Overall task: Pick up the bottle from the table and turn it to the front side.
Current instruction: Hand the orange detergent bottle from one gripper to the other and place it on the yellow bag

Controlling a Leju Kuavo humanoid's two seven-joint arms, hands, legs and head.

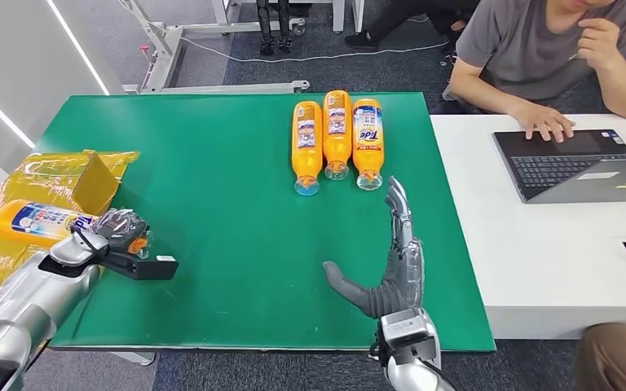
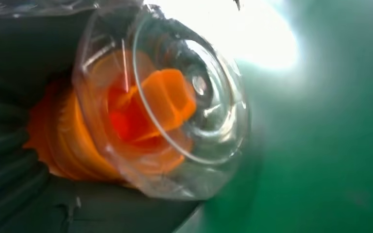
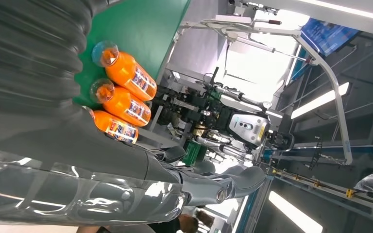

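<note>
My left hand [image 1: 112, 235] grips an orange bottle [image 1: 37, 221] near its cap end, at the left edge of the green table [image 1: 212, 204]. The bottle lies sideways with its blue and white label up. Its clear cap [image 2: 165, 107] over an orange nozzle sits close to the left wrist camera, above the green surface. Three more orange bottles [image 1: 337, 134] lie side by side at the far middle of the table, caps toward me; the right one [image 1: 368, 140] shows a Tide label. My right hand [image 1: 387, 261] is open and flat, fingers stretched toward those bottles [image 3: 124, 102], holding nothing.
A yellow plastic bag with a box [image 1: 73, 183] lies at the table's left edge, under the held bottle. A white table [image 1: 538, 269] adjoins on the right, with a laptop [image 1: 575, 163] and a person's hand [image 1: 546, 122] on it.
</note>
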